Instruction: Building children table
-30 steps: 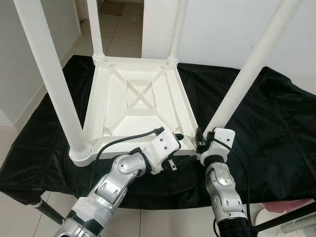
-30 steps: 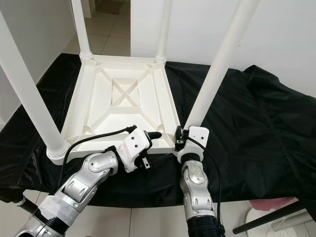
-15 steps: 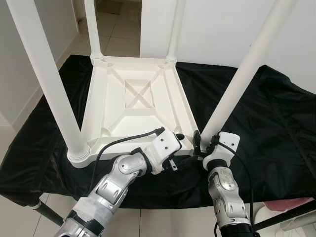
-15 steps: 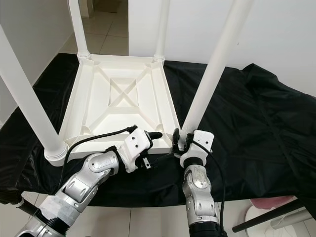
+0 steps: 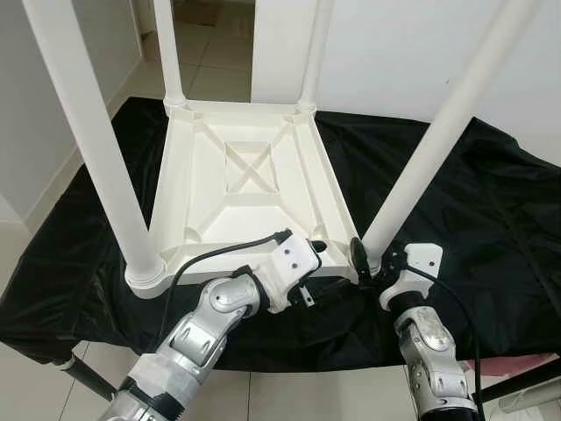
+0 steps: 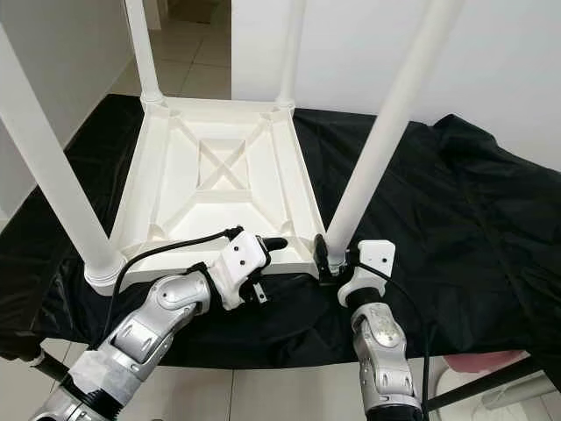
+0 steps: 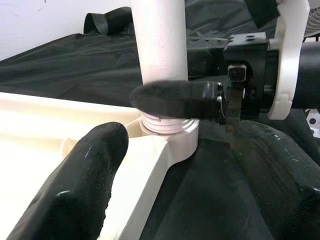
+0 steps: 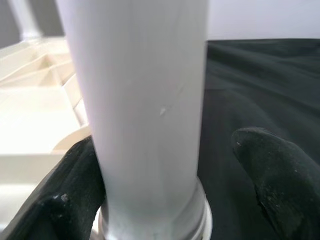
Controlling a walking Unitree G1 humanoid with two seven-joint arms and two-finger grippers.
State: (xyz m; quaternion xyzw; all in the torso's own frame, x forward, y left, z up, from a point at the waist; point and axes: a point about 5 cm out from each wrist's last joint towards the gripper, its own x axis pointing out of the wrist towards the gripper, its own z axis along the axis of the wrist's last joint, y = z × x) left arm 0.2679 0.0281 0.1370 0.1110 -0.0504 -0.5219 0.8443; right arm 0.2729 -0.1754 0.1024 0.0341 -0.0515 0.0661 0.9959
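White plastic table (image 5: 245, 189) upside down on black cloth, four legs up.

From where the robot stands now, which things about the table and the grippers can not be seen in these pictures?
- Tops of all four legs: cut off by the upper edge in both eye views, as with the near right leg.
- Thread of the near right leg in its corner socket: the socket hides it in the left wrist view.
- Upper face of the tabletop: it lies face down.
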